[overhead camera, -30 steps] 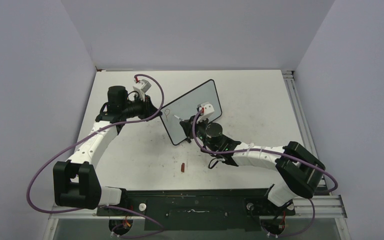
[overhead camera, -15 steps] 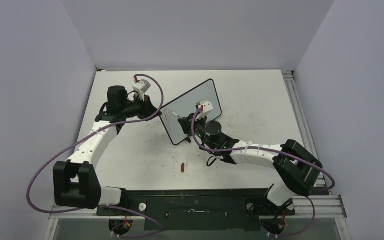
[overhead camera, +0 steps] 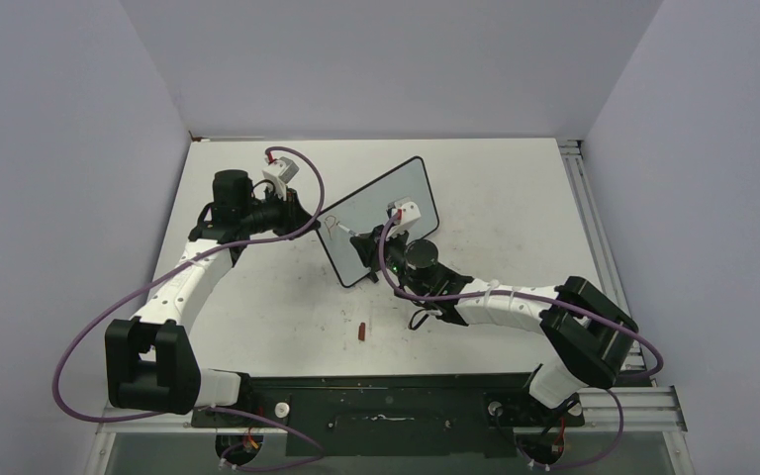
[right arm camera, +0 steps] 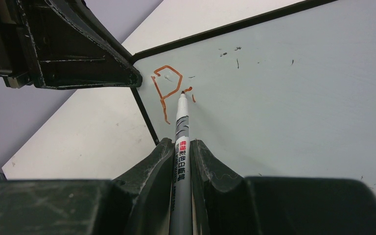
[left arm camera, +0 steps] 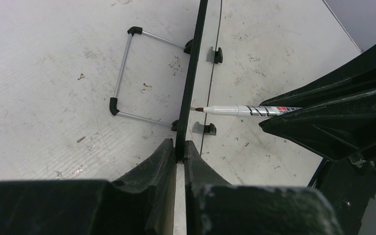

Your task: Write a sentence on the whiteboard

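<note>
Marker [right arm camera: 181,122] pinched in right gripper [right arm camera: 178,147], fingers closed snug on the barrel, tip out ahead and touching the whiteboard [right arm camera: 293,98]. Just beyond the tip: a red-orange "P" and a short second stroke barely begun, the only part of the sentence [right arm camera: 166,85] so far. Off to the tip's left, left gripper [left arm camera: 178,149] clamped tight on the board's black edge, steadying it, wire stand [left arm camera: 127,73] behind.

For the stroke in hand:
- Keep pressure light and even, enough to hold the tip on the face without shoving the board against the other grip.
- Hold the pen near square to the surface.
- Draw small, slow strokes and lift clear between letters.
- Work rightward, away from the clamped edge, toward the blank face.
- Leave the left grip unmoved throughout.

Against a second ago, from overhead: right wrist nudged slightly toward the left gripper. Board and left arm in the same place. Marks too small from overhead to compare.
</note>
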